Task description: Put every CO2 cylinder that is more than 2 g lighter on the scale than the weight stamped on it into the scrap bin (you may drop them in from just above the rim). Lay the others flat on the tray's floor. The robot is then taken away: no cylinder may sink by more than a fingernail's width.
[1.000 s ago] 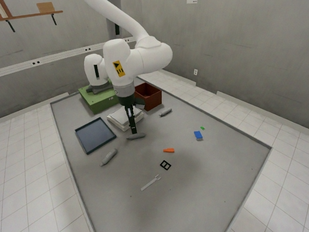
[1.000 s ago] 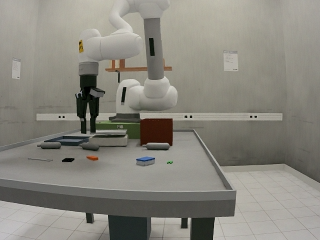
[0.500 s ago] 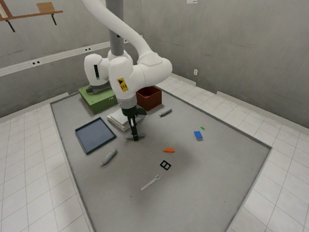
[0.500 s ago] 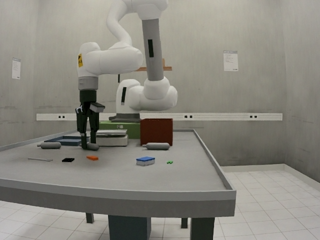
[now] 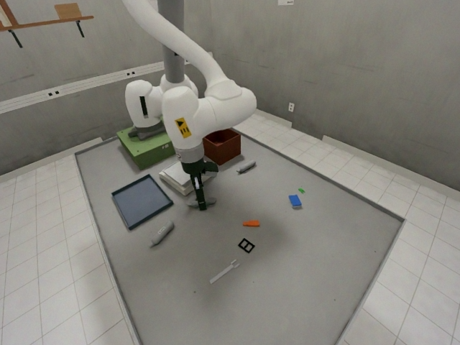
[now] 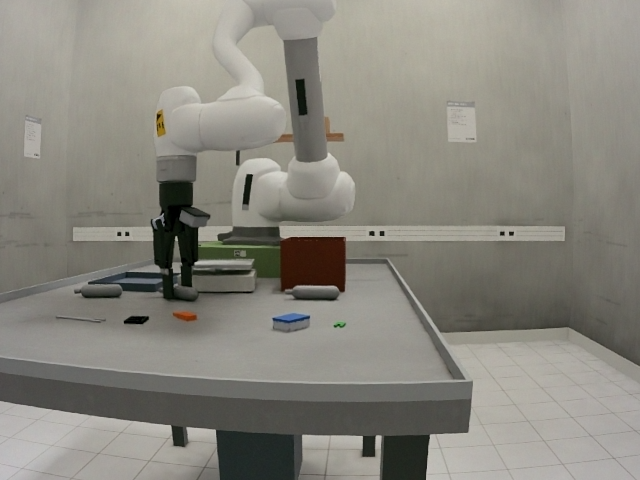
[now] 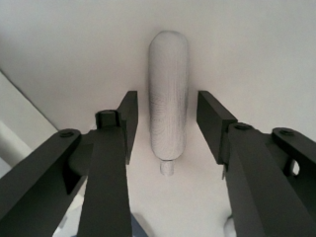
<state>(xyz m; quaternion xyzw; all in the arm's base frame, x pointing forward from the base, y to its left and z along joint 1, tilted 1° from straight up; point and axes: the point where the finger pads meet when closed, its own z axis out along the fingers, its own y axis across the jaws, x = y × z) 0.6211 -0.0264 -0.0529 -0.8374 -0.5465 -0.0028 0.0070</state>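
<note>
Three grey CO2 cylinders lie on the table. My gripper (image 5: 201,206) (image 6: 175,292) (image 7: 167,106) is down at table level, astride the middle cylinder (image 5: 210,200) (image 6: 188,293) (image 7: 169,109). The fingers stand open, with a gap on each side of it. A second cylinder (image 5: 162,232) (image 6: 99,290) lies in front of the blue tray (image 5: 131,184) (image 6: 129,282). The third cylinder (image 5: 246,165) (image 6: 313,292) lies by the red-brown scrap bin (image 5: 223,148) (image 6: 312,263). The white scale (image 5: 173,175) (image 6: 224,281) stands just behind the gripper, between tray and bin.
The arm's green base (image 5: 146,150) stands at the back. Small items lie towards the front: an orange block (image 5: 251,223) (image 6: 184,315), a blue block (image 5: 295,200) (image 6: 291,321), a green piece (image 5: 301,190) (image 6: 339,324), a black frame (image 5: 246,245) (image 6: 135,319) and a grey fork-like tool (image 5: 223,272) (image 6: 80,318).
</note>
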